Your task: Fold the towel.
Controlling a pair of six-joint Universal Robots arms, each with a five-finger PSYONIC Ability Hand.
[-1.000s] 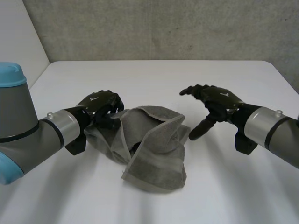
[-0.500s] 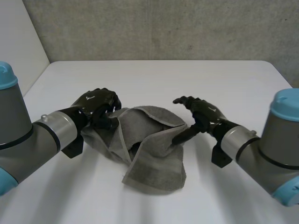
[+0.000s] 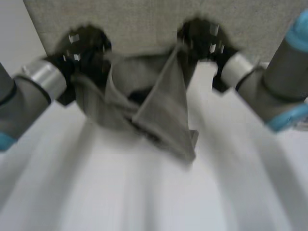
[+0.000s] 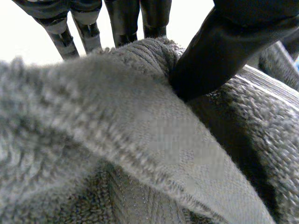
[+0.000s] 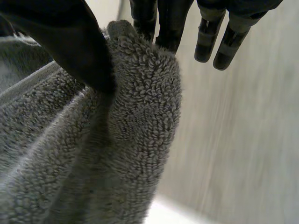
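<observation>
The grey towel (image 3: 154, 103) hangs in the air above the white table (image 3: 144, 192), bunched and creased, with a tail drooping down in the middle. My left hand (image 3: 82, 45) holds the towel's upper left edge; in the left wrist view its thumb (image 4: 219, 51) pinches a fold of the towel (image 4: 140, 135) against the fingers. My right hand (image 3: 199, 38) holds the towel's upper right edge; in the right wrist view its thumb (image 5: 70, 42) presses the terry cloth (image 5: 135, 116) against the fingers. Both hands are raised to about the same height, roughly a towel's width apart.
A grey wall (image 3: 144, 19) stands behind the table. The table's right edge (image 3: 301, 122) lies beside my right arm (image 3: 269, 91).
The right hand closed on the towel's right edge. Both hands then rose fast, lifting the towel off the table.
</observation>
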